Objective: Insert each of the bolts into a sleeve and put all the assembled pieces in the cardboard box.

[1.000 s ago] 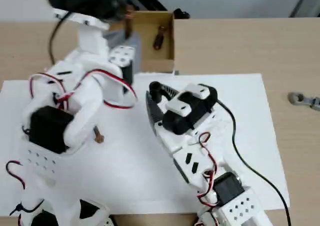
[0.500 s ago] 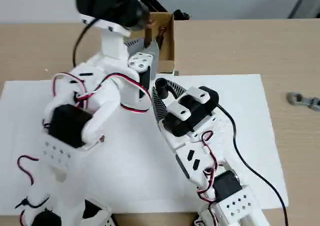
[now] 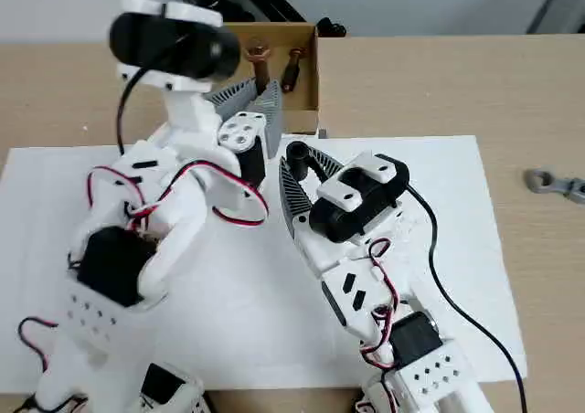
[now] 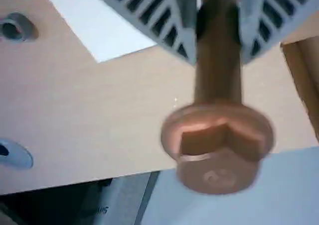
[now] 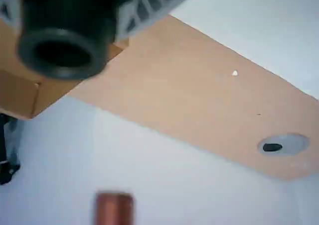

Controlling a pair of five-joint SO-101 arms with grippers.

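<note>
At the cardboard box (image 3: 307, 77), left gripper (image 3: 259, 90) pinches 1 bolt (image 3: 257, 56) (right gripper (image 3: 300, 160) clamps sleeve (image 3: 296, 148)).

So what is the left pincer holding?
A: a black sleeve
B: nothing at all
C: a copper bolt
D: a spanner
C: the left pincer is clamped on the shank of a copper bolt, while the black sleeve sits in the right pincer.
</note>
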